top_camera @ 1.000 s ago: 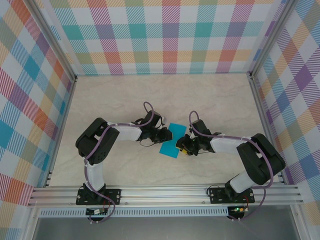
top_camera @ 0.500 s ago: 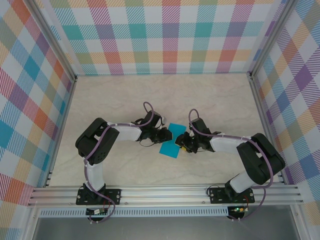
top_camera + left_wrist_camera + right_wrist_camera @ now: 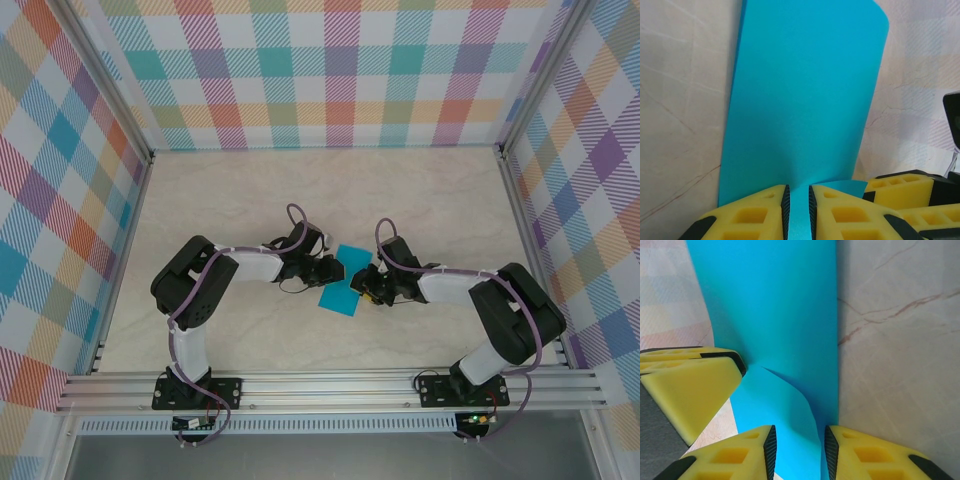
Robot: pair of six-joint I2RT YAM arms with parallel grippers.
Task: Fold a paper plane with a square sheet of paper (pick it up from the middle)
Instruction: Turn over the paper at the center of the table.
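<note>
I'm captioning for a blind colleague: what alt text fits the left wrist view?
The yellow-padded left claw is part open over a cyan paper, which stretches away from the camera over a pale marbled table.

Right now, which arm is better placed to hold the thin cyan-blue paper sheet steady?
Probably left: the left gripper stands part open at the cyan-blue paper sheet; the right gripper stands wider around it.

square sheet of paper (image 3: 775, 305) | top cut off | overhead: creases too small
</note>
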